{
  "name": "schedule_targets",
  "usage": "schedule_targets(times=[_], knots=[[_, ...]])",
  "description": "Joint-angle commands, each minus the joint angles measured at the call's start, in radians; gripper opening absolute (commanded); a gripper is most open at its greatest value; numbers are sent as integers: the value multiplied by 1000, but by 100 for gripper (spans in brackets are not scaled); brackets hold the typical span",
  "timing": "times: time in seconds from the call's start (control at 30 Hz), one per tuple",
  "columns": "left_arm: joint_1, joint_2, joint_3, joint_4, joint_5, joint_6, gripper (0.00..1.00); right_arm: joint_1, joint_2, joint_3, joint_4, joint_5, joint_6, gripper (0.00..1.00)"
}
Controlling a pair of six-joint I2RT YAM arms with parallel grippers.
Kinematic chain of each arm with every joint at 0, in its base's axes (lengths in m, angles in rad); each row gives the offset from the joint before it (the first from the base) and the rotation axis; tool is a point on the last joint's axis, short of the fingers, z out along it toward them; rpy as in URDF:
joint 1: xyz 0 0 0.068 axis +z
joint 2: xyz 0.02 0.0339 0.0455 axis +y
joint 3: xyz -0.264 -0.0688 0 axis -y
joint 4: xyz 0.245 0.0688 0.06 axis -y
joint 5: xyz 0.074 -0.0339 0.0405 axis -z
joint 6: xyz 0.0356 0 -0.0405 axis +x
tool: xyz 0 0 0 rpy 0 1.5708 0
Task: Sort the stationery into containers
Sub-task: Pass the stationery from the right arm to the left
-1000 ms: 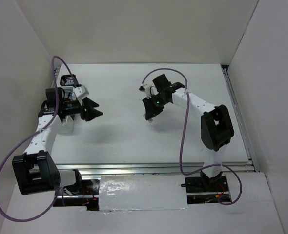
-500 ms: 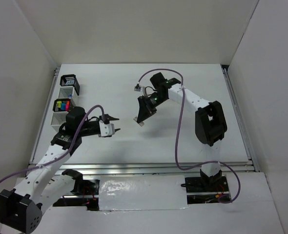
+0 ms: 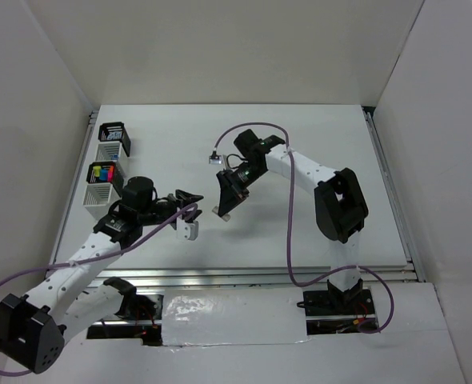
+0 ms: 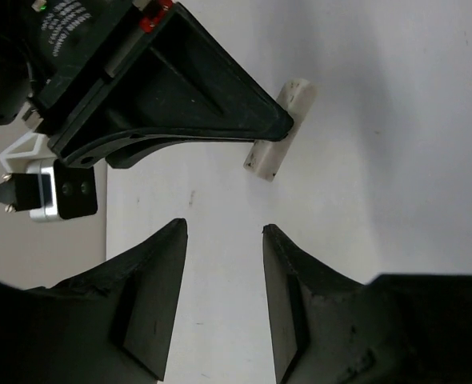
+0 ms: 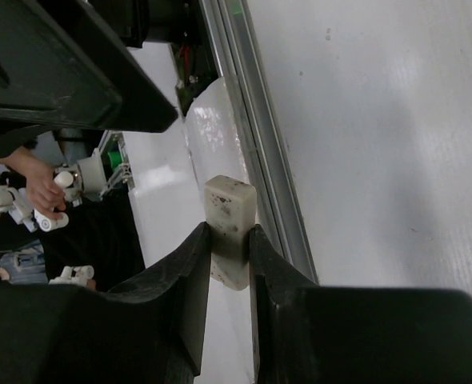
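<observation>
My right gripper [image 3: 224, 206] is shut on the tiny beige eraser [image 3: 219, 214] and holds it above the middle of the table. In the right wrist view the speckled eraser [image 5: 230, 212] stands upright between the fingers of that gripper [image 5: 230, 234]. My left gripper [image 3: 193, 199] is open and empty, just left of the eraser. In the left wrist view the open left gripper [image 4: 224, 232] faces the eraser [image 4: 280, 128]. The cups stand in a row at the far left: a black mesh cup [image 3: 110, 132], a white slatted cup [image 3: 113, 150], a black mesh cup [image 3: 92, 172] holding coloured highlighters [image 3: 102, 170], and a white slatted cup [image 3: 97, 194].
White walls close in the table on the left, back and right. A metal rail [image 3: 252, 276] runs along the near edge. Purple cables [image 3: 296, 232] hang from both arms. The left gripper's finger [image 5: 60, 64] fills the upper left of the right wrist view.
My left arm has swung from the cups toward the table's middle, stopping beside the right gripper. My right gripper has carried the eraser left and nearer.
</observation>
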Motion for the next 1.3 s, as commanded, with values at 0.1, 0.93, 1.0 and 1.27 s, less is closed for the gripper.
schedule_targets(times=[0.1,0.93,1.0,1.27], knots=[[-14,47,45,-54,30,148,56,20,-34,24,-57,-46,-35,0],[-146,93,60,-12,-18,163,49,52,12,87,-101,-61,-45,0],[-153,96,59,-5,-19,156,46,51,15,93,-104,-61,-50,0],[-164,95,59,-3,-30,124,23,57,17,99,-123,-54,-67,11]])
